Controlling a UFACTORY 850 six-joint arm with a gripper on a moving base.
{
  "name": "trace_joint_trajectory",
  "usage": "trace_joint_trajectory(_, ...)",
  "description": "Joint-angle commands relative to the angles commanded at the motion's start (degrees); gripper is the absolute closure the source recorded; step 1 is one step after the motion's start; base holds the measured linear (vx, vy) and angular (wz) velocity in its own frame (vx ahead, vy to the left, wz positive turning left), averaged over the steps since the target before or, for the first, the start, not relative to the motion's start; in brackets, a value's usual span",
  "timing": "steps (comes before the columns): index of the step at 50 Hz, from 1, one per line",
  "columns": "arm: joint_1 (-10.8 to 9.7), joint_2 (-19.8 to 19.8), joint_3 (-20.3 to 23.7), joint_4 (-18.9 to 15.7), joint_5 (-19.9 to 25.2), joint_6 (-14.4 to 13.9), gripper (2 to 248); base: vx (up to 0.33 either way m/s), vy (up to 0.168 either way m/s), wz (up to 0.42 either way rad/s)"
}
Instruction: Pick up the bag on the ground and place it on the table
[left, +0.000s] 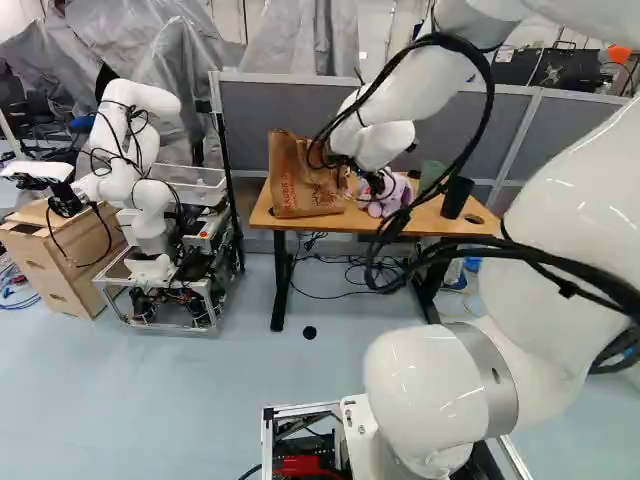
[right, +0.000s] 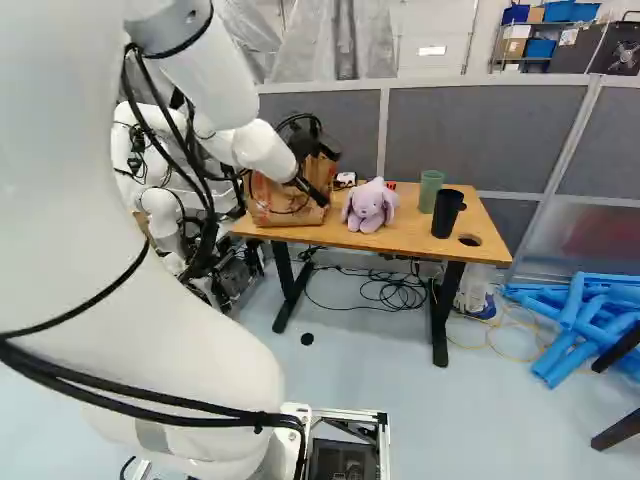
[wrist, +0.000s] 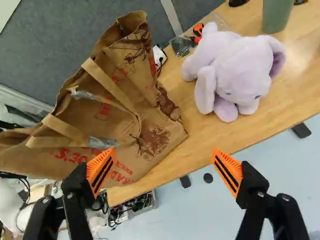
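Orange-padded fingers wide apart, crinkled brown paper bag on the wooden table, lilac plush toy beside it, grey partition behind it, probably black cables below.

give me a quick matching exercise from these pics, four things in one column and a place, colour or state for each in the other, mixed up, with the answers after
Things:
1. paper bag
2. plush toy
3. black cup
4. pincer

Places, colours and states:
a. beside the round hole in the table
b. open, its two orange pads wide apart
c. brown, with red print
d. lilac, with floppy ears

Right pairs: 1-c, 2-d, 3-a, 4-b
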Motion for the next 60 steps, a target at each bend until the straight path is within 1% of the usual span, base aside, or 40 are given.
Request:
trace_joint_trajectory(10, 0.09, 2.03, 5.71, -1.75, 6.67, -4.51, 3, 0.0, 0.0, 0.0)
trace_joint_trajectory(24, 0.2, 4.53, 12.72, -3.9, 14.84, -10.04, 3, 0.0, 0.0, 0.0)
trace_joint_trajectory(42, 0.31, 7.09, 19.93, -6.12, 23.27, -15.73, 3, 0.0, 0.0, 0.0)
trace_joint_trajectory(60, 0.4, 9.06, 25.46, -7.81, 29.72, -20.1, 3, 0.0, 0.0, 0.0)
